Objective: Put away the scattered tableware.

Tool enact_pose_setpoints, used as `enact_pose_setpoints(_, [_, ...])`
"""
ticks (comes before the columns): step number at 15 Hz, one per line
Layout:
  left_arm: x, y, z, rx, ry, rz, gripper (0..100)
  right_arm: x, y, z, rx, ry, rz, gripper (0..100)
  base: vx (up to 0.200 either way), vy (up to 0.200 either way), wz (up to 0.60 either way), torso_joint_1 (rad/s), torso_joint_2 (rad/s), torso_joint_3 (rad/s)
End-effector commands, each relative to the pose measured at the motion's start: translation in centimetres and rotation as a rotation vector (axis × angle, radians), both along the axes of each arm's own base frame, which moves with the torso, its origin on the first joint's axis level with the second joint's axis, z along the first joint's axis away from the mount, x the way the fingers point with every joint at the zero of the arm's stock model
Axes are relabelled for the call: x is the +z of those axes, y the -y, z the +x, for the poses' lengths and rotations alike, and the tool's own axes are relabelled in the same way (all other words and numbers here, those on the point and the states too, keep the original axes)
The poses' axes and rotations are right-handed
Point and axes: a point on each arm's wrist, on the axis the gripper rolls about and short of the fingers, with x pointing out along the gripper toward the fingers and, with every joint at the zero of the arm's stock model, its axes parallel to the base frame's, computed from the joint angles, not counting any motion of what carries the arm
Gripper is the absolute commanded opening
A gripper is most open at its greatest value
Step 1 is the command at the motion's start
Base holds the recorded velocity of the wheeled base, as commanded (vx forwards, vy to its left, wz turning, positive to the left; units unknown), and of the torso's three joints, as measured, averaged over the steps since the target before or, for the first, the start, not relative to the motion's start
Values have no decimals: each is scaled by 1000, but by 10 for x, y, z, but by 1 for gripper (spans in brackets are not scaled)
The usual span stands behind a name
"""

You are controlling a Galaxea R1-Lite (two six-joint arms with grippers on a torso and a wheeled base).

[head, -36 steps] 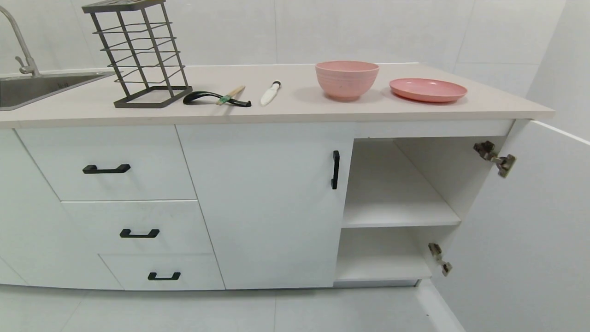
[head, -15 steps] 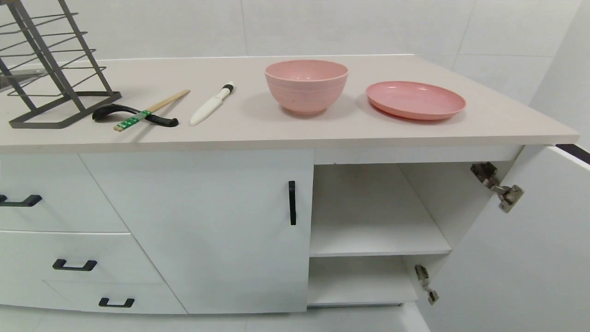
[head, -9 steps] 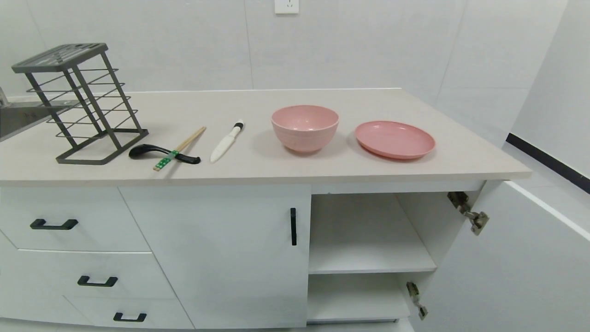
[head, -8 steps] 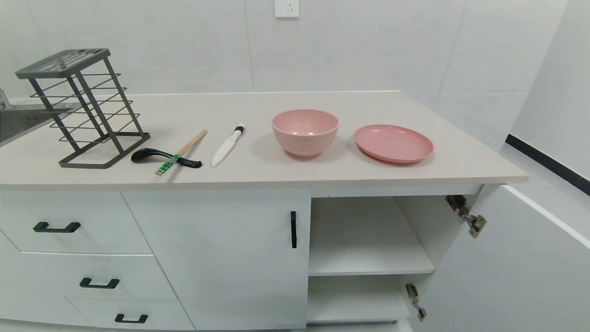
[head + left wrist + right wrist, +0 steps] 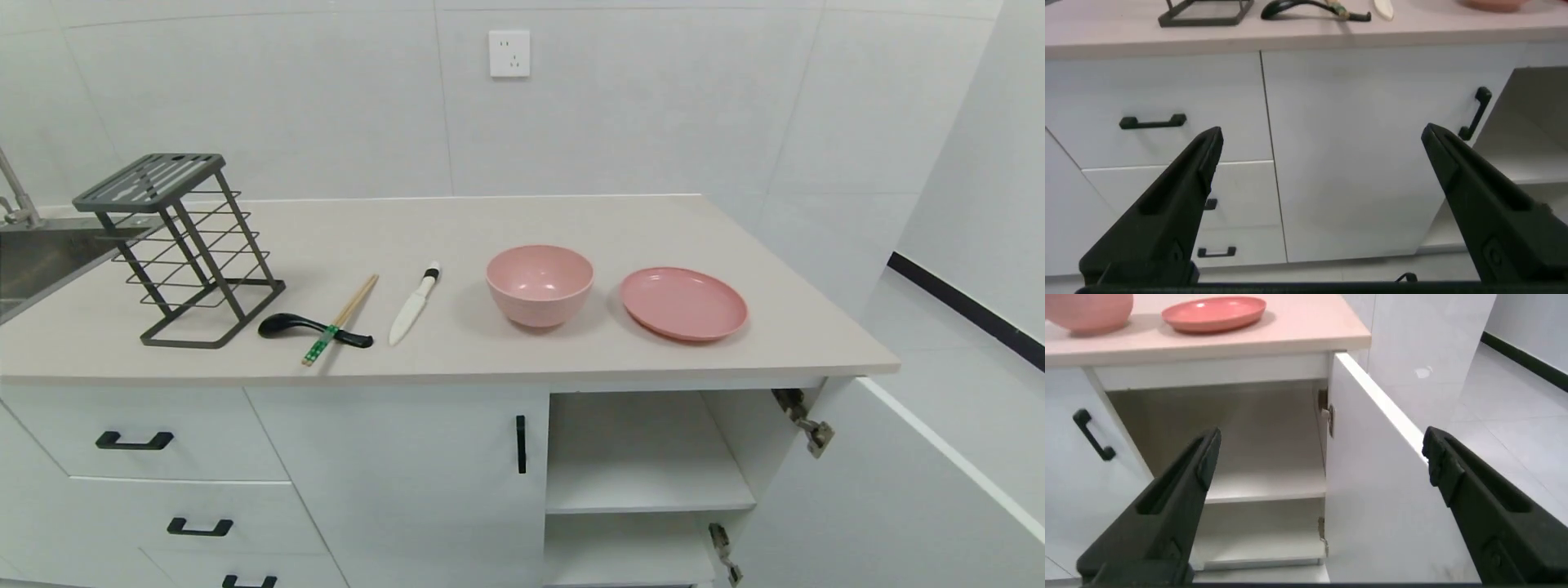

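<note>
On the beige counter (image 5: 457, 363) stand a pink bowl (image 5: 539, 286) and, to its right, a pink plate (image 5: 683, 304). Left of the bowl lie a white knife (image 5: 415, 303), a pair of chopsticks (image 5: 340, 319) and a black spoon (image 5: 314, 327), the chopsticks crossing the spoon's handle. My left gripper (image 5: 1323, 133) is open and low, in front of the drawers, with the spoon (image 5: 1298, 8) above it. My right gripper (image 5: 1321, 439) is open before the open cupboard, below the plate (image 5: 1214, 312) and bowl (image 5: 1086, 310).
A dark wire rack (image 5: 181, 245) stands at the counter's left, beside a sink (image 5: 33, 261). The right cupboard (image 5: 645, 457) is open, with two bare shelves, and its door (image 5: 898, 498) swings out to the right. Drawers (image 5: 135, 441) and a closed door (image 5: 520, 445) fill the left.
The head camera has risen and tilted up, so the counter sits lower in the picture and the wall socket shows. The tableware lies where it was.
</note>
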Motion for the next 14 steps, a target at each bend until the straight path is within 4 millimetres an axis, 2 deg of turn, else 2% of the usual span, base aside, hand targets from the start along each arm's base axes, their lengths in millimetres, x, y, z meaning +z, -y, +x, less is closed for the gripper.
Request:
enact_pose_setpoints(1, [0,0,0,0,-1,0,100,0,0,0,0,-1,0,100,0,0,0,310,-500,-242])
enact_pose_setpoints(8, [0,0,0,0,-1,0,100,0,0,0,0,-1,0,100,0,0,0,283,-530,-252])
enact_pose_setpoints(14, [0,0,0,0,-1,0,100,0,0,0,0,-1,0,100,0,0,0,65,-120,-59])
